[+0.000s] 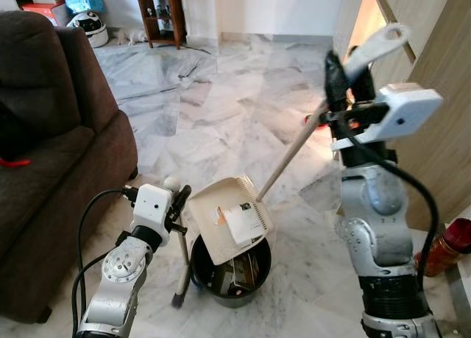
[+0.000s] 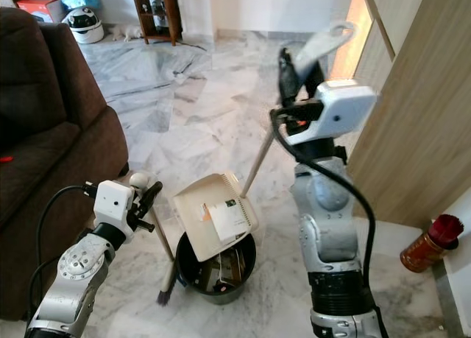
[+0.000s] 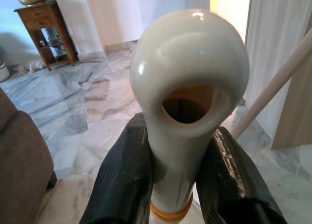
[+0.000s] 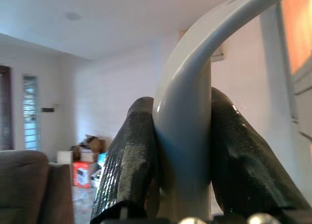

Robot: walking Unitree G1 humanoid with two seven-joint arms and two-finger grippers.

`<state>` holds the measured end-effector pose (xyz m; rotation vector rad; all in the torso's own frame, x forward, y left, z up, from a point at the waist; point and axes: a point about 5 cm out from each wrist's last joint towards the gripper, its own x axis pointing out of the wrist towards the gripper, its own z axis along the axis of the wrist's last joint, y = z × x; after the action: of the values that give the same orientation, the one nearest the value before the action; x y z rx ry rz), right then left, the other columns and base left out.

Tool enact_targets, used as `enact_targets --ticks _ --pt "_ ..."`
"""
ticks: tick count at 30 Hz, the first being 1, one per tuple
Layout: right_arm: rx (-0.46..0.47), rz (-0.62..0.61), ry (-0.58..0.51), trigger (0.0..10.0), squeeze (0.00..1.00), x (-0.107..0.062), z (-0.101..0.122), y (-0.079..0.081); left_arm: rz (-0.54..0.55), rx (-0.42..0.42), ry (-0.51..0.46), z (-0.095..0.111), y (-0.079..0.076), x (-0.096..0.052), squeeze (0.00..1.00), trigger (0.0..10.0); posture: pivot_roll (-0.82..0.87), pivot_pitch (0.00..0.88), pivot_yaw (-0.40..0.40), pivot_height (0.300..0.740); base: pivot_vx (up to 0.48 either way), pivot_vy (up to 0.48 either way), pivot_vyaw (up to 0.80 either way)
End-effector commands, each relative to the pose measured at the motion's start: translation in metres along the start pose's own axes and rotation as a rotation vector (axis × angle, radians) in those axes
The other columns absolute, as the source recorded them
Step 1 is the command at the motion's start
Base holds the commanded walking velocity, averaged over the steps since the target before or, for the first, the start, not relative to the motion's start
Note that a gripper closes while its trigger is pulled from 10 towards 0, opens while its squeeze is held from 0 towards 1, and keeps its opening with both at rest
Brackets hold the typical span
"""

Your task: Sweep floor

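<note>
Right end effector (image 1: 340, 71) raised, clamped on the dustpan handle (image 1: 379, 45); dustpan (image 1: 229, 218) tipped over the black bin (image 1: 230, 270), paper in it; left end effector (image 1: 176, 203) grips the upright broom (image 1: 182, 257) beside the bin; marble floor (image 1: 221, 95).

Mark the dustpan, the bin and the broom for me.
dustpan (image 1: 221, 209), left eye view, on its cream tray tipped over the bin.
bin (image 1: 200, 272), left eye view, on its black left wall.
broom (image 3: 187, 77), left wrist view, on the rounded handle end held in the left jaws.
</note>
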<state>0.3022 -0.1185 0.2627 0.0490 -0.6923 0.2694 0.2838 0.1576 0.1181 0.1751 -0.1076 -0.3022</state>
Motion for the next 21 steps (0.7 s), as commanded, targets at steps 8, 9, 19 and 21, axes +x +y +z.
enact_targets --ticks 8,9,19,21 --pt "-0.010 0.143 -0.148 10.0 0.00 0.000 0.025 0.051 -0.020 0.019 -0.045 0.008 -0.001 0.002 0.00 10.0 0.11 0.093 0.054 0.740 0.000 0.000 0.00" --pt "-0.009 0.159 -0.153 10.0 0.00 0.000 0.027 0.057 -0.020 0.019 -0.045 0.008 -0.001 0.002 0.00 10.0 0.11 0.093 0.055 0.740 0.000 0.000 0.00" --pt "-0.161 0.223 -0.187 10.0 0.00 -0.004 0.028 0.073 -0.024 0.017 -0.045 0.008 -0.002 0.003 0.00 10.0 0.11 0.092 0.053 0.740 0.000 0.000 0.00" --pt "-0.169 0.223 -0.187 10.0 0.00 -0.004 0.027 0.073 -0.023 0.018 -0.046 0.008 -0.002 0.003 0.00 10.0 0.11 0.093 0.054 0.740 0.000 0.000 0.00"
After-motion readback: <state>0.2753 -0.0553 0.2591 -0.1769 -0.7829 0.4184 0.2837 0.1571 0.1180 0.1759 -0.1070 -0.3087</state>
